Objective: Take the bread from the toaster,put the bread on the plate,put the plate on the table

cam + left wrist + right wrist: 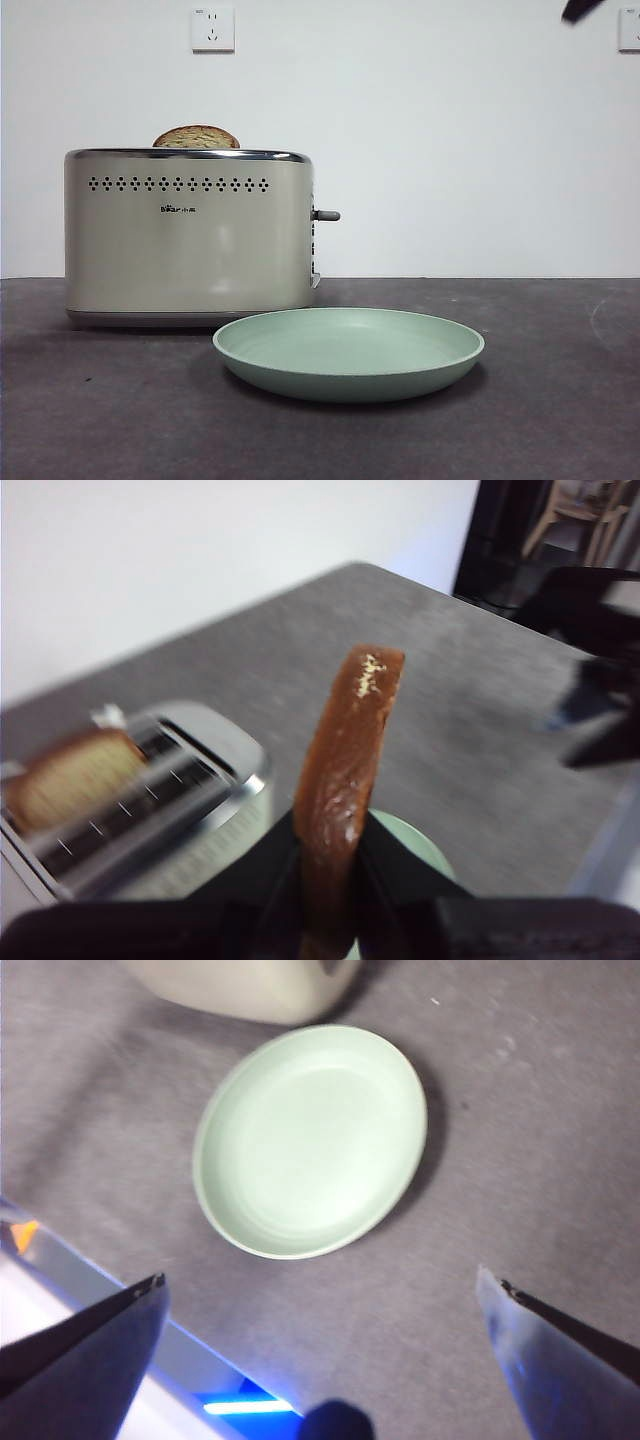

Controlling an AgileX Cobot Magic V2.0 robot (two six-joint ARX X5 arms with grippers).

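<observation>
My left gripper (328, 852) is shut on the bread (350, 745), a brown-crusted slice seen edge-on and held upright, high above the table. Below it stands the cream toaster (195, 780), and a rounded speckled slice (70, 780) still sits in one slot. In the front view the toaster (190, 235) stands at the left with that domed slice (196, 137) poking out. The empty mint-green plate (350, 385) rests on the table (540, 400) just in front and to the right. My right gripper (322, 1278) hangs open high to the right of the plate (310, 1140).
Wall sockets (212, 28) sit on the white wall behind. A black arm tip (585, 8) shows at the top right corner. The table's edge (110, 1290) runs near the right gripper. A dark arm (600, 670) stands across the table from the left wrist.
</observation>
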